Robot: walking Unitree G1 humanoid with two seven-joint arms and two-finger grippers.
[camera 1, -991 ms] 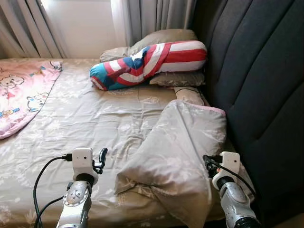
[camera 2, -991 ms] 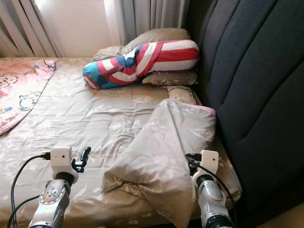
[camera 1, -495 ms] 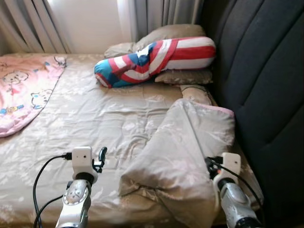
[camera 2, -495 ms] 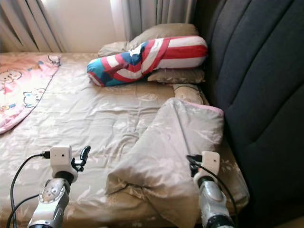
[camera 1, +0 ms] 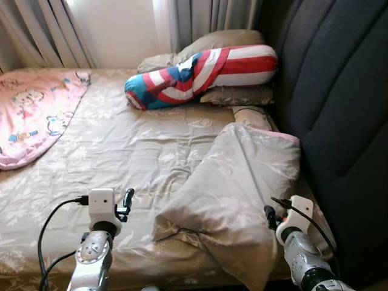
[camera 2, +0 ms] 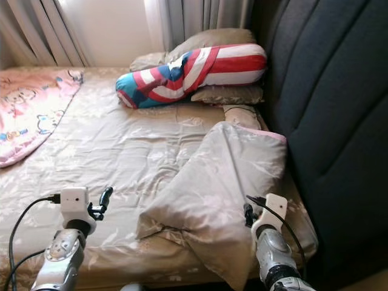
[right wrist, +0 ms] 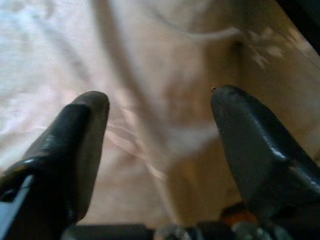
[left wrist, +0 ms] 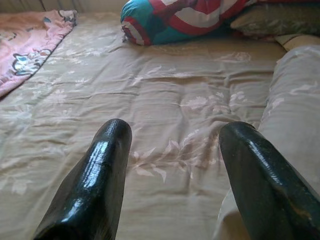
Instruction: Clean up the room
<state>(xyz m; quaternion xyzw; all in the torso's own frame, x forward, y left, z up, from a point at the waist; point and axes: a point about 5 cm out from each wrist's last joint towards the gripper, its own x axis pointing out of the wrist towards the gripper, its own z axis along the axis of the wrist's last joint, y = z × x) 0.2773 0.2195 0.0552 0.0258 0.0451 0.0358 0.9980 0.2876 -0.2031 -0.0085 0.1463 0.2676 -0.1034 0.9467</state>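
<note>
1. A pink blanket [camera 1: 33, 118] with cartoon prints lies on the far left of the bed, spread flat over the beige floral sheet [camera 1: 133, 145].
2. Grey curtains [camera 1: 45, 33] hang behind the far side of the bed on the left, with a pale wall between them and a second set of curtains nearer the middle.
3. The left gripper [left wrist: 172, 165] hovers low over the sheet near the bed's front edge. Its two black fingers [left wrist: 102, 170] stand wide apart and hold nothing; in the wrist view the bare sheet shows between them.
4. A long bolster [camera 1: 200, 73] striped red, white and blue lies along the far side of the bed, resting on grey-brown pillows [camera 1: 236, 96] that sit against the curtains and the headboard.
5. A beige quilt [camera 1: 236, 188], the thing to be tidied, lies crumpled and half folded on the right side of the bed, running from just below the pillows down to the front edge, where one corner hangs over. A thin pink trim shows along its upper fold.
6. The right gripper [right wrist: 157, 125] sits just beside the quilt's right edge, close to the cloth. Its fingers [right wrist: 75, 135] are spread wide and grasp nothing; whether they touch the fabric cannot be told.
7. A dark padded headboard [camera 1: 339, 109] rises along the right side.
</note>
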